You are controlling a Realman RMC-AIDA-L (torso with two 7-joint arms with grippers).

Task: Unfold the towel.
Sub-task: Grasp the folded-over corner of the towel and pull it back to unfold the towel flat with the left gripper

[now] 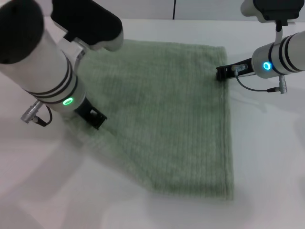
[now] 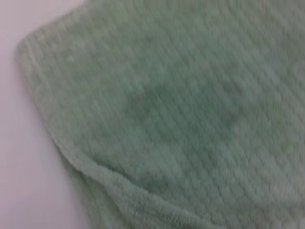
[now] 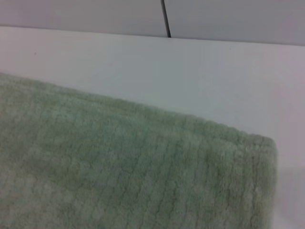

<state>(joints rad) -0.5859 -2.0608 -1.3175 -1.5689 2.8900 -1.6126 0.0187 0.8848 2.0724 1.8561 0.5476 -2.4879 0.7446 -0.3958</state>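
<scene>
No text, label, brand, number or sign can be read in any of the three views. The towel [image 1: 162,114] shows only its ribbed weave, with no tag or printing visible on it. The white table [image 1: 267,157] carries no markings. The arms bear dark bands and small glowing lights, green on the left arm [image 1: 69,101] and blue on the right arm [image 1: 267,66], but no lettering or figures can be made out on them.
</scene>
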